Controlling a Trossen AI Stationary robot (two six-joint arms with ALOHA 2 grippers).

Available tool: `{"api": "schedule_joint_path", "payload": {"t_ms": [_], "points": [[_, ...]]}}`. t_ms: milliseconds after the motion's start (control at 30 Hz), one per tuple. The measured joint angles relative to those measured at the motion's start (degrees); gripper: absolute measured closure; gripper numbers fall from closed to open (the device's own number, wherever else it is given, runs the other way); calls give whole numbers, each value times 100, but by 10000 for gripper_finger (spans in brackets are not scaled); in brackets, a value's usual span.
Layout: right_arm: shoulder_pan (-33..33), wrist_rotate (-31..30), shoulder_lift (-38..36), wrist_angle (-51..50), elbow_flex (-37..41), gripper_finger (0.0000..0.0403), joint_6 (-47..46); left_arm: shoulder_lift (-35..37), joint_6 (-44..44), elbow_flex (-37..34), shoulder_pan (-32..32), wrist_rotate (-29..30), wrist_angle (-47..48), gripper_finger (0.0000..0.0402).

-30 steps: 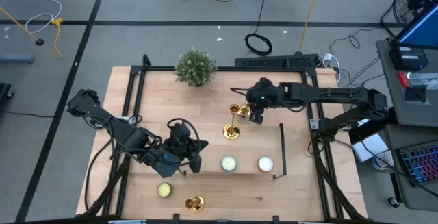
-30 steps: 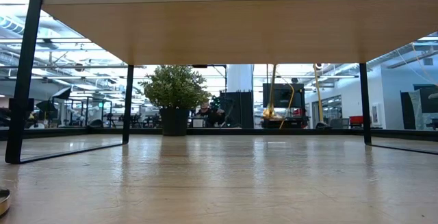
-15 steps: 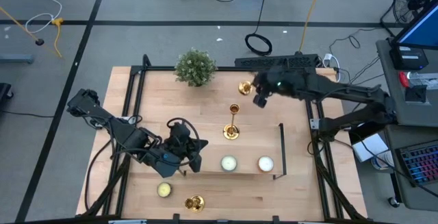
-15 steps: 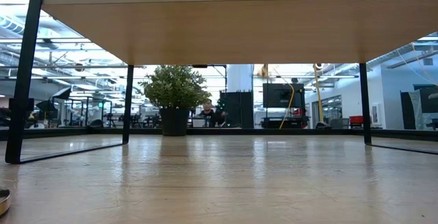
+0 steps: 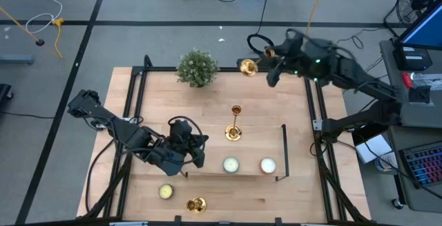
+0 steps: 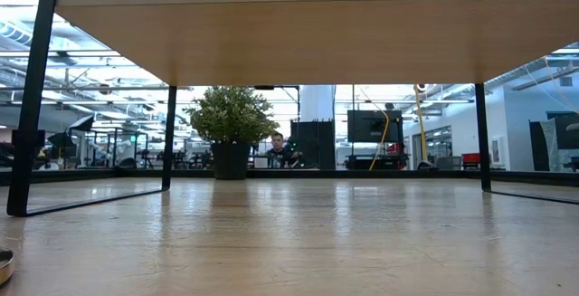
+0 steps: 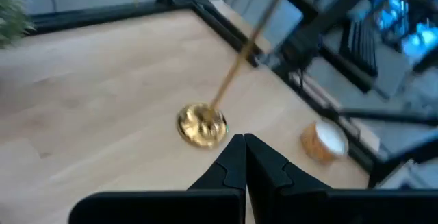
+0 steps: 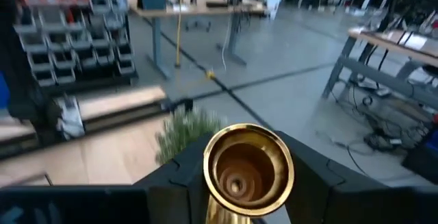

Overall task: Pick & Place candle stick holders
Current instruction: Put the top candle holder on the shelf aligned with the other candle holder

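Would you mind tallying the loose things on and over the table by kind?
Gold candlesticks: 3, one held up by the right gripper at the far edge, one upright mid-table, one at the near edge.
Candles: 3, two white, one pale yellow.
Plant: 1.
Total: 7.

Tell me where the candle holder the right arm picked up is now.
In the high view, the right gripper holds that candle stick holder up at the table's far edge, right of the green plant; the right wrist view shows its gold cup between the fingers.
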State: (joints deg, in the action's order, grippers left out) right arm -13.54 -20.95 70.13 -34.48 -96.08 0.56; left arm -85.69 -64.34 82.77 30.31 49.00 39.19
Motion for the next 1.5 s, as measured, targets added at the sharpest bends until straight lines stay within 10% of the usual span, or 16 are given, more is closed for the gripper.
{"api": "schedule_joint_path", "payload": {"t_ms": [200,467,1100,1500], "points": [[176,16,0,2,-512,276,63,537,853,-3,37,1236,-760,401],[386,2,7,55,-587,273,-23,1093,2071,3,-214,1482,-1113,401],[1613,176,-57,775,-913,276,-562,1178,5332,44,-1203,-417,-3679,371],[2061,766,122,772,-915,275,-1262,579,5534,1719,-1937,-2181,-2103,223]]}}
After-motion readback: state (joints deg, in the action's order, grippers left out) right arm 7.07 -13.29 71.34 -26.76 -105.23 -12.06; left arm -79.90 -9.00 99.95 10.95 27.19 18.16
